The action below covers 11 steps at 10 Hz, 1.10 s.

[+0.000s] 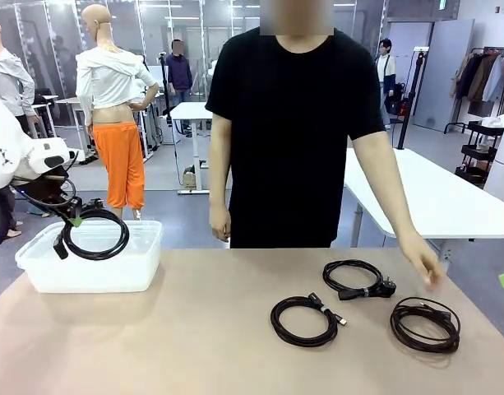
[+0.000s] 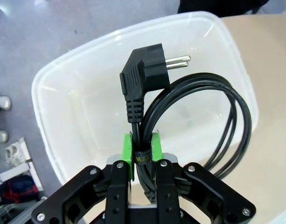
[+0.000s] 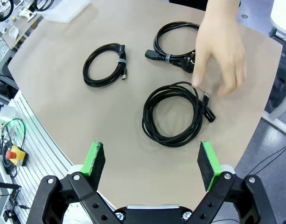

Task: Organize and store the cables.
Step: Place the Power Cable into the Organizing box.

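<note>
**cordnerd:** Biggest stuff first. The table (image 1: 194, 346) has a clear plastic tub (image 1: 87, 276) at the robot's left end, and the left claw (image 1: 71, 216) hangs over it, clenched on a coiled cable (image 1: 99, 239). What's the clean way to finish this drop?

**benchrat:** My guess: don't let go from up there. The loop swings wide toward one side of the tub's rim, so I'd centre it over the opening, go lower, and only then open up. That way the plug (image 2: 145, 70) shouldn't catch the edge or flip the coil out. The other three are well apart from the tub: the middle coil (image 1: 303, 321), the far coil (image 1: 356, 280) and the right-end coil (image 1: 425, 324).

**cordnerd:** Do the wrist cams add anything?

**benchrat:** Loads. The left wrist view shows the tub is bare inside. It also shows the green pads (image 2: 128, 151) pinching the strands right at the band (image 2: 143, 154), plug pins pointing away. From the front that's just a dark blob.

The right wrist view has the right claw (image 3: 152, 158) released, spread wide above the table. It also shows the person's hand (image 3: 222, 51) at the plug end of the right-end coil, though I can't tell if it's touching. From the front the hand only looks near it.
</note>
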### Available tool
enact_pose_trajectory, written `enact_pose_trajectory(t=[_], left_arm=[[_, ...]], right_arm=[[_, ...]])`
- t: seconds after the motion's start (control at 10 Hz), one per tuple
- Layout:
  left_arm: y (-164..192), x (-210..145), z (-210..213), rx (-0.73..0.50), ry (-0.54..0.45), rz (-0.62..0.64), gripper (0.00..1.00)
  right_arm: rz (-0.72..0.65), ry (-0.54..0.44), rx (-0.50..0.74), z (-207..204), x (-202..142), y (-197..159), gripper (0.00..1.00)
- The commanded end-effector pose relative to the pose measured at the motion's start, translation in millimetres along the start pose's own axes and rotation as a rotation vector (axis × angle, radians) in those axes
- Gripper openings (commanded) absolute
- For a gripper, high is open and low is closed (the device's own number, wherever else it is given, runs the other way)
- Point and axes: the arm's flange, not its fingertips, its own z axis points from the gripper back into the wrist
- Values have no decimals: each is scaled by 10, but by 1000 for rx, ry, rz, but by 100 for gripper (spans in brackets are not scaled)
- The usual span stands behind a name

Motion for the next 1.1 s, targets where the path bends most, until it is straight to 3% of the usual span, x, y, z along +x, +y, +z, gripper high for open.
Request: enact_pose_trajectory(t=[0.0,0.4,0.5,0.6,0.7,0.8,0.9,1.0], left_arm=[[201,192,-69,-37,7,-19,19],[295,313,-433,-74,56,26,19],[321,312,-449,-74,64,49,40],[339,314,-450,-63,52,52,38],[353,290,-446,-59,55,61,58],[360,261,-447,-54,65,67,57],[352,235,-455,-45,67,68,77],[335,208,-451,-36,65,66,76]], right_arm=[[8,4,-9,-16,-4,-12,100],[8,4,-9,-16,-4,-12,100],[8,4,-9,-16,-4,-12,100],[8,4,-9,-16,-4,-12,100],[8,4,-9,-16,-4,-12,100],[8,4,-9,-16,-4,-12,100],[8,4,-9,-16,-4,-12,100],[8,4,-9,-16,-4,-12,100]])
